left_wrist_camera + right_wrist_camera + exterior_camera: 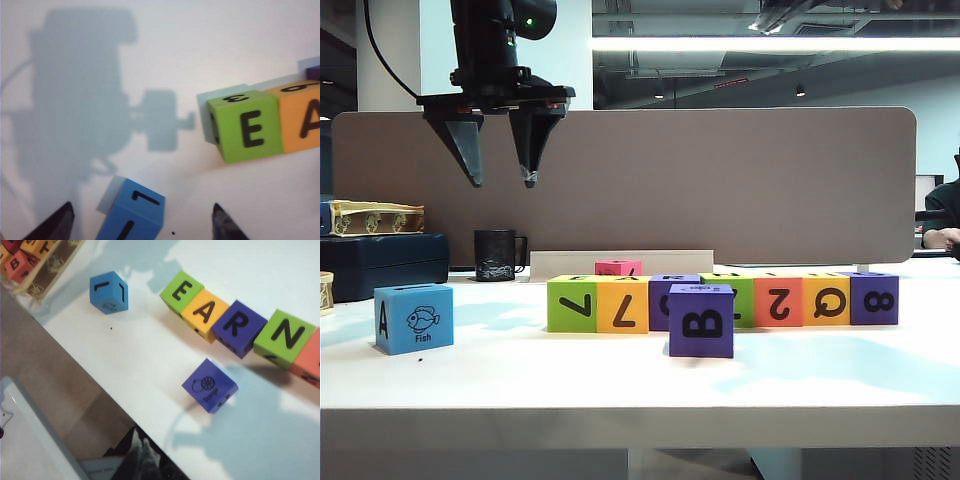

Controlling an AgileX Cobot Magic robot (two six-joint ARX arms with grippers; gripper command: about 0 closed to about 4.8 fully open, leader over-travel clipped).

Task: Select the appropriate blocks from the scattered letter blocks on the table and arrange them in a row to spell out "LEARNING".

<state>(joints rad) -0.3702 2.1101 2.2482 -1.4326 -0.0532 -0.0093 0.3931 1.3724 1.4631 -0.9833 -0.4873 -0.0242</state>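
Exterior view: left gripper (502, 160) hangs spread and empty, high at eleven o'clock; blue block (414, 318) sits alone at nine (row (720, 300) centre). Right gripper unseen, shut and empty.

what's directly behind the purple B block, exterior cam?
Behind the purple B block runs the row of letter blocks; it covers part of another purple block and a green one. Their front faces are mostly hidden.
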